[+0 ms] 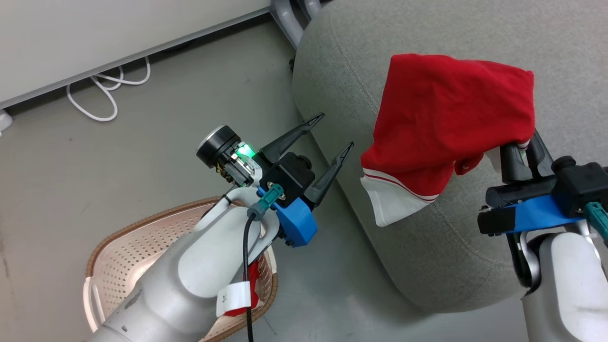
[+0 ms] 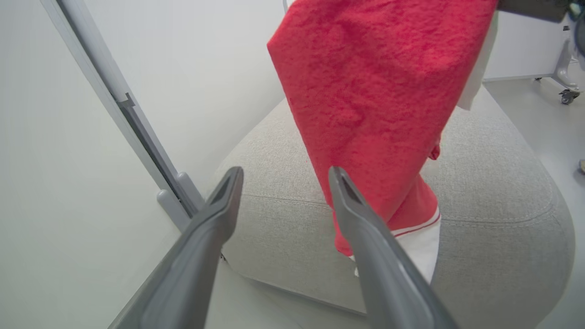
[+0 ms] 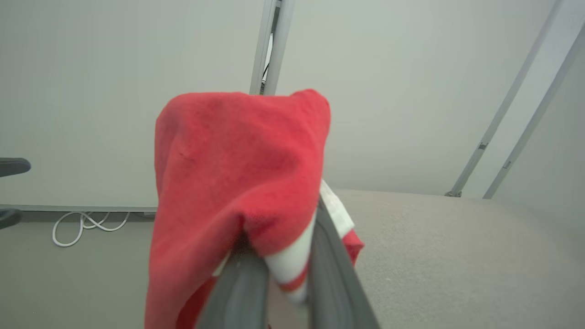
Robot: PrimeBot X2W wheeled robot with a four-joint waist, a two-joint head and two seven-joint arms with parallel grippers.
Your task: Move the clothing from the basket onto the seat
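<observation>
— Where is the red fabric garment with white trim [image 1: 451, 114]?
— Clamped in the right gripper [image 1: 520, 154], hanging above the light-grey upholstered seat cushion [image 1: 427, 247].
— And the left gripper [image 1: 337, 129]?
— Fingers spread, empty, between the oval cream perforated plastic basket [image 1: 133, 251] and the cushion.

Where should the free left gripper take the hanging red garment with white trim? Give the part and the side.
Probably the white-trimmed lower edge of the red fabric garment: it droops free over the light-grey upholstered seat, while the right gripper pinches it higher up. Come from the robot's left, where the open left gripper faces it.
</observation>
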